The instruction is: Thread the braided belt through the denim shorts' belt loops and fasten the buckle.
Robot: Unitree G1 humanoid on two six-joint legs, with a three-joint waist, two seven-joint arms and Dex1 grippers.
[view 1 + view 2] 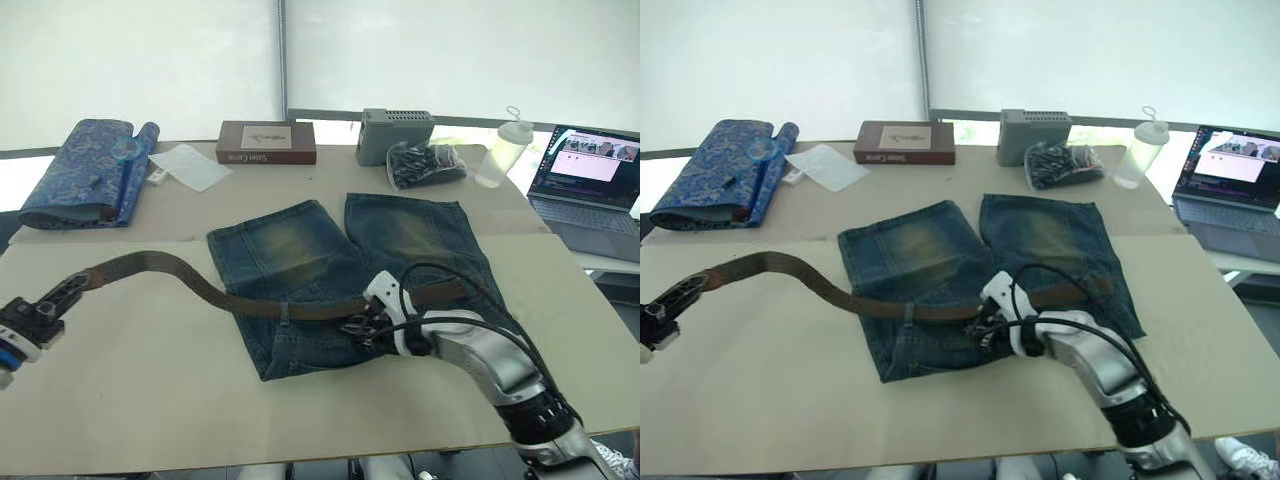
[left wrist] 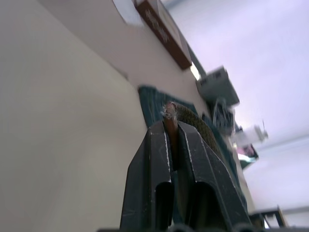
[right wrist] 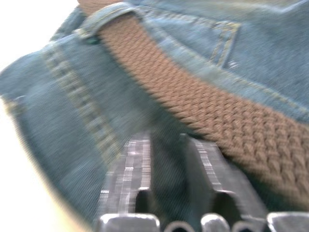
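The denim shorts (image 1: 300, 250) lie flat mid-table, waistband toward me. The braided belt (image 1: 180, 272) arcs from the left, passes under one belt loop (image 1: 284, 312) and runs along the waistband to the right side (image 1: 450, 292). My left gripper (image 1: 72, 285) hovers left of the shorts, off the cloth. In the left wrist view this left gripper (image 2: 173, 130) is shut on the belt's end. My right gripper (image 1: 358, 326) rests on the waistband at the middle, just below the belt (image 3: 217, 111), with its fingers (image 3: 128, 164) opening. I cannot make out the buckle.
Along the far edge stand a rolled blue patterned cloth (image 1: 85, 170), white paper (image 1: 190, 165), a brown box (image 1: 266, 142), a grey box (image 1: 395, 133), a black bag (image 1: 425, 163) and a plastic bottle (image 1: 503, 150). A laptop (image 1: 590, 175) sits far right.
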